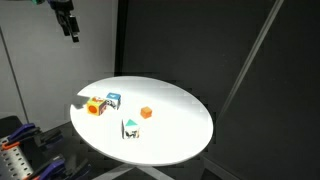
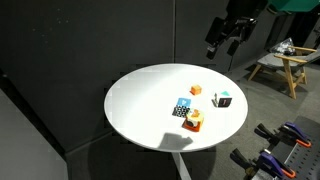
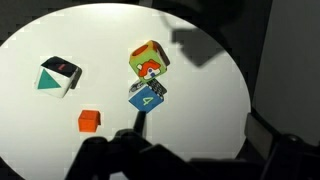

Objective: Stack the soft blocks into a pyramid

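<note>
Several soft blocks lie apart on a round white table point(image 1: 180, 135). A multicoloured block point(image 1: 95, 106) touches a blue block with a 4 point(image 1: 113, 99). A small orange cube point(image 1: 146, 113) and a white and teal block point(image 1: 130, 128) lie separately. In the wrist view I see the multicoloured block point(image 3: 149, 62), the blue block point(image 3: 147, 96), the orange cube point(image 3: 90, 121) and the white and teal block point(image 3: 58, 75). My gripper point(image 1: 73, 36) hangs high above the table's far edge, open and empty. It also shows in an exterior view point(image 2: 225, 48) and in the wrist view point(image 3: 200, 140).
Dark curtains stand behind the table point(image 2: 140, 100). A wooden armchair point(image 2: 280, 65) stands off to one side. Clamps and tools point(image 2: 280, 150) lie below the table edge, also seen in an exterior view point(image 1: 15, 140).
</note>
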Action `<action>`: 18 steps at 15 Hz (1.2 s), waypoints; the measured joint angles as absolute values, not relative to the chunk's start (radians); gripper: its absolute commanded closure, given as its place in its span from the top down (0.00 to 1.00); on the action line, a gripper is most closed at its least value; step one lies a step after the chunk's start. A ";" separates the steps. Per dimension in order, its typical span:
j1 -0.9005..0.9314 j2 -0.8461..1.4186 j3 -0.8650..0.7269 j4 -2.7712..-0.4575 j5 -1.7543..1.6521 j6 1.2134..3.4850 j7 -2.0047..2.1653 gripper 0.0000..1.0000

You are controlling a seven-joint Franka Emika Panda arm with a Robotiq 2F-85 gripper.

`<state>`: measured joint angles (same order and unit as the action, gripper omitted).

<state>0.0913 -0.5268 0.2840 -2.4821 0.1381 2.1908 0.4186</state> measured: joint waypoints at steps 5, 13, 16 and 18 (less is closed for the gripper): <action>0.092 -0.492 0.274 -2.466 0.138 2.178 0.415 1.00; 0.093 -0.370 0.223 -2.371 0.138 2.142 0.288 1.00; 0.093 -0.305 0.202 -2.327 0.138 2.142 0.217 1.00; 0.093 -0.257 0.186 -2.294 0.138 2.142 0.169 1.00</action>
